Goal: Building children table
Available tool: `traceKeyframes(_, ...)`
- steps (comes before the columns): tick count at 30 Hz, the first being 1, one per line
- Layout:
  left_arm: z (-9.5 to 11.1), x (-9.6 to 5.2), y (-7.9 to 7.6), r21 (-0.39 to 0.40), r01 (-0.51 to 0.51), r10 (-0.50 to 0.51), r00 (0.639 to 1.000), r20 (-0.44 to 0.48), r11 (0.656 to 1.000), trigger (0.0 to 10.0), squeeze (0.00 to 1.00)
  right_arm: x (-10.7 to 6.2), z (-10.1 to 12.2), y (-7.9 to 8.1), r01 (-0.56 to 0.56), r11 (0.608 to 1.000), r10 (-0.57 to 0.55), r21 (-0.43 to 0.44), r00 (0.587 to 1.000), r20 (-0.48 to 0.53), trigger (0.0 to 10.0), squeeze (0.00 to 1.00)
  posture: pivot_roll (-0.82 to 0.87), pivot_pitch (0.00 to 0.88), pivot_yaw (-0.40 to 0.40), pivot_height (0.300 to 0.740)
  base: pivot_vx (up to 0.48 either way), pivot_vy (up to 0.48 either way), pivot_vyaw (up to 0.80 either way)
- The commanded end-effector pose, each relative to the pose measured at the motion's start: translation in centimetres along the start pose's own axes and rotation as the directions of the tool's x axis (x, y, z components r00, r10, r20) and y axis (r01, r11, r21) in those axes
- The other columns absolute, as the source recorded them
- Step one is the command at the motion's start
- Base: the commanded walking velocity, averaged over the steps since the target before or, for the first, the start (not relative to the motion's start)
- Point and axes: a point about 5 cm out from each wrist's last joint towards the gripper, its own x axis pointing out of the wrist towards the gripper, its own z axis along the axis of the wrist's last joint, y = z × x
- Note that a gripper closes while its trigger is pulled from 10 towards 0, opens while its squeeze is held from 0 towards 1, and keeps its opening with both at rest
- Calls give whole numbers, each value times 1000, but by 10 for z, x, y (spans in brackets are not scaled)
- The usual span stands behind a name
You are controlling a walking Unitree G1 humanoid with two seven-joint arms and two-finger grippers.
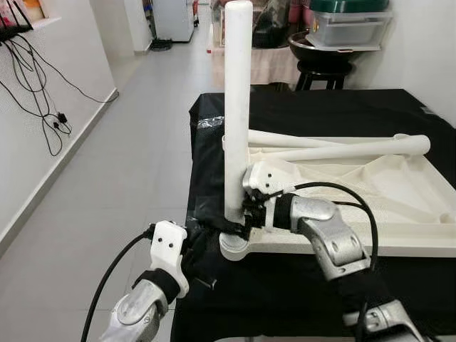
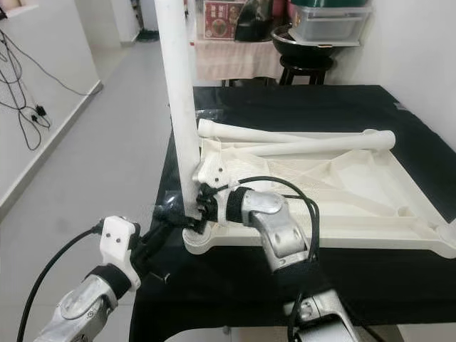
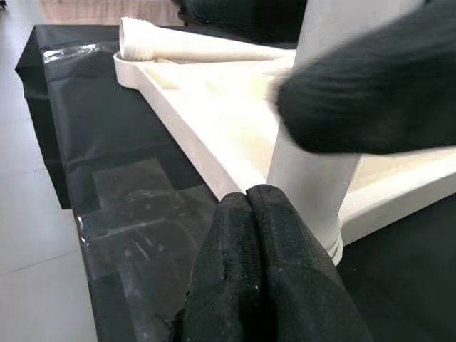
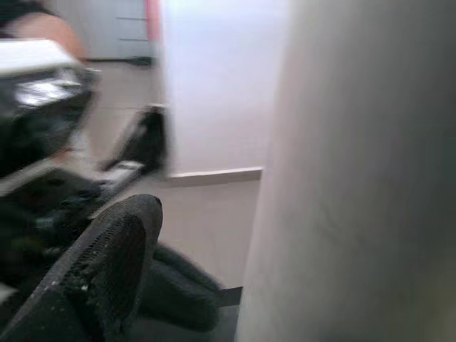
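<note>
My left gripper (image 3: pixel 249 214), fingers pressed together on nothing, sits at the base of the upright table leg (image 1: pixel 237 107). Leg stands in the near-left corner socket of the upside-down tabletop (image 1: pixel 399 206) on the black table (image 1: pixel 342 107). My right gripper (image 1: pixel 246 214) is open around the leg low down.

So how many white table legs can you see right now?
3: one upright white plastic leg standing in the upturned white tabletop's near-left corner socket, and two loose legs lying across its far side. Others may be hidden.

An upturned white tabletop (image 1: pixel 399 192) lies on the black-covered table (image 1: pixel 335 114).
</note>
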Motion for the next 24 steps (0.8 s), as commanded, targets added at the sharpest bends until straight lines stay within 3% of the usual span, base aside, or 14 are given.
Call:
traceKeyframes(1,-4,-2,2,2,-8,8,1000,-18,1000,10000,0,5,3,1,-57,998,57,0,998,19,10000,0,3,27,-16,740,0,0,0)
traceKeyframes(3,-4,-2,1,3,-9,9,1000,-20,1000,10000,0,6,4,-10,-85,995,83,53,995,48,10000,0,9,29,-15,740,0,0,0)
traceKeyframes(8,-4,-2,1,3,-8,8,1000,-21,1000,10000,0,6,-1,-14,-106,991,103,86,994,36,10000,0,13,30,-16,740,0,0,0)
traceKeyframes(9,-4,-2,1,3,-8,8,1000,-21,1000,10000,0,6,-3,-14,-113,989,111,96,993,27,1529,0,13,30,-16,740,0,0,0)
traceKeyframes(10,-4,-2,0,3,-8,8,1000,-21,1000,10000,0,5,-6,-15,-130,986,128,108,991,25,0,0,13,30,-16,740,0,0,0)
traceKeyframes(19,-4,-2,0,0,-9,9,1000,-20,1000,10000,0,-4,-11,-20,-125,986,121,113,992,34,0,0,6,35,-14,740,0,0,0)
traceKeyframes(24,-4,-1,0,-2,-7,7,1000,-19,1000,10000,0,-14,-19,-18,-21,995,20,94,1000,16,0,0,-3,40,-14,740,0,0,0)
